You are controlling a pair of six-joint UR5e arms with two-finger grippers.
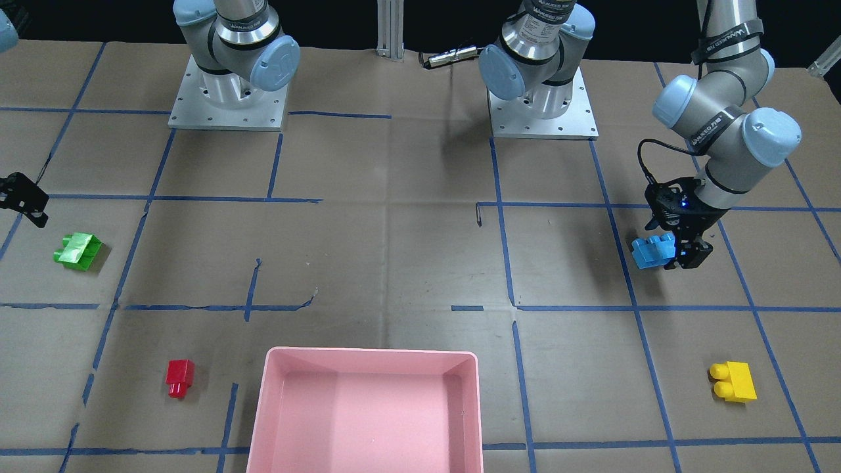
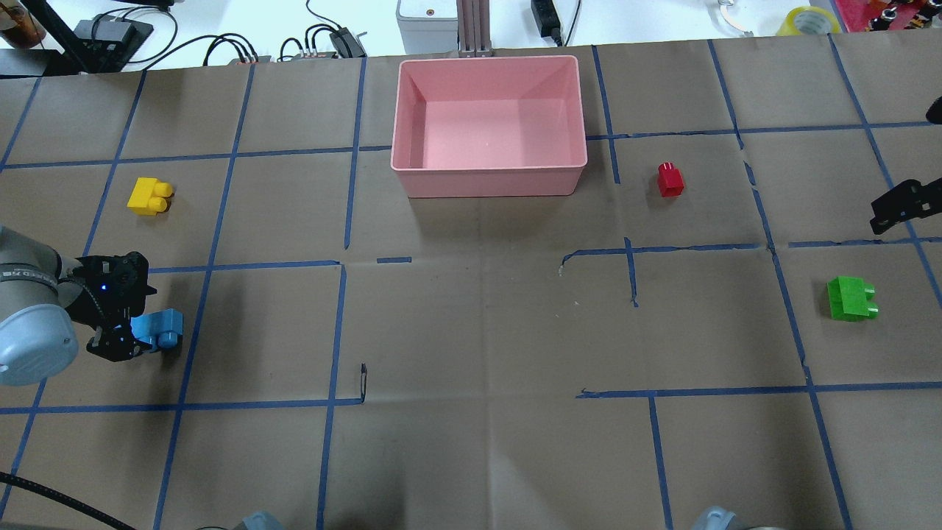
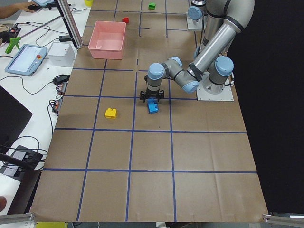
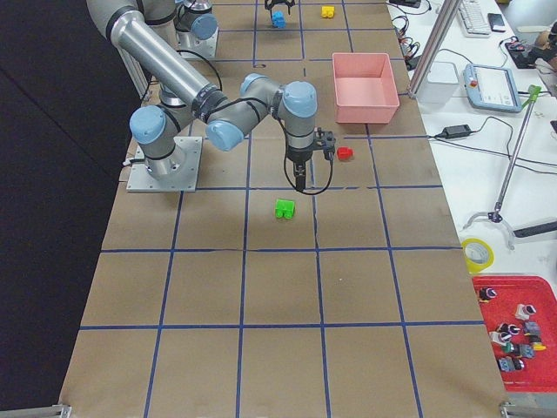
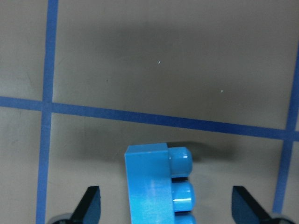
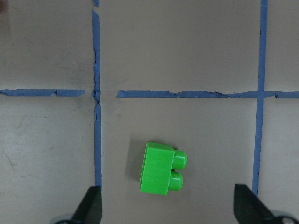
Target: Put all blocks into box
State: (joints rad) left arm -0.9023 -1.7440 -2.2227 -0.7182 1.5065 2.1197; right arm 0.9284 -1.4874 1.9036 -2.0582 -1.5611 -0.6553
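Hovering low over the brown-paper table (image 1: 394, 263), the left gripper (image 5: 167, 207) stands spread wide. Its two dark fingertips (image 5: 91, 205) sit well to either side of the blue brick (image 1: 654, 251) and touch neither face. That brick lies on its side on the paper, with its studs pointing sideways. The right gripper (image 6: 167, 207) is also spread wide, with the green brick (image 6: 161, 169) lying on the paper below and between its fingertips, apart from both. The pink box (image 1: 368, 353) sits at the middle of the table's far edge from the robot, and all four bricks lie outside it. The red brick (image 1: 179, 378) is near the box on the right arm's side, and the yellow brick (image 1: 734, 382) is well apart on the left arm's side. Blue tape lines (image 1: 506, 256) mark the paper into squares. Black bands on the arms carry white lettering that seems to read "WANJEED", too small to be sure of.
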